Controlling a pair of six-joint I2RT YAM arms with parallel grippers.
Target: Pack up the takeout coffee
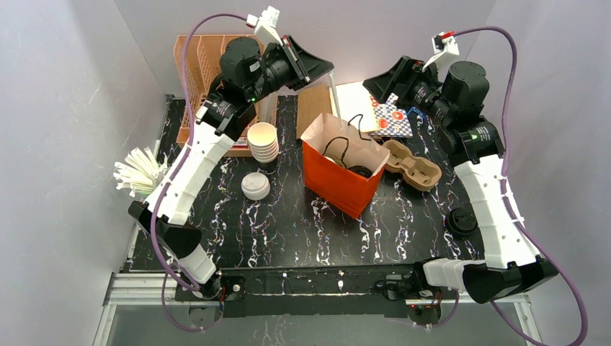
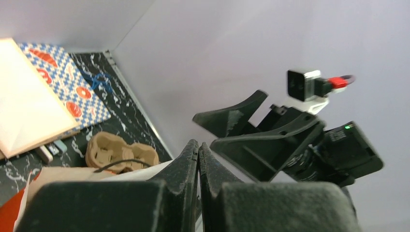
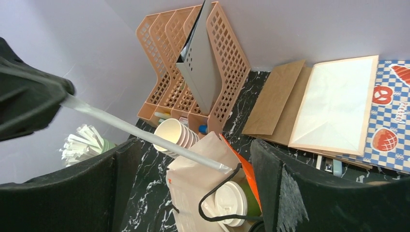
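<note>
Pinching a straw [image 3: 145,133] between fully closed tips, the left claw [image 2: 198,150] hangs high over the back of the tabletop [image 1: 288,223]. The straw slants down from it, and its free end sits just at the mouth of the orange bag [image 1: 339,189]. That angle looks chosen to let the straw slide in beside the drinks rather than land across the rim. The bag stands upright near the middle with its top spread open, which leaves room to drop things in from above. Inside it a green cup [image 3: 249,193] with a white lid [image 3: 231,195] stands upright, so at least one coffee is already packed. A dark round shape [image 1: 358,171] next to it may be the second cup's black lid, but I cannot tell for sure. Another dark round thing [image 1: 461,220] sits on the tabletop near the right arm, too small to tell cup from bare lid. The right claw [image 3: 196,145] is spread wide with nothing in it. It is aimed at the bag from the far right, probably ready to steady the mouth or help the straw in. The cardboard carrier [image 1: 412,167] lies just beside the bag, unused. The stack of plain cups [image 1: 263,142], the loose lid [image 1: 255,186] and the bundle of spare straws [image 1: 139,173] stay off to the left, clear of the packing.
</note>
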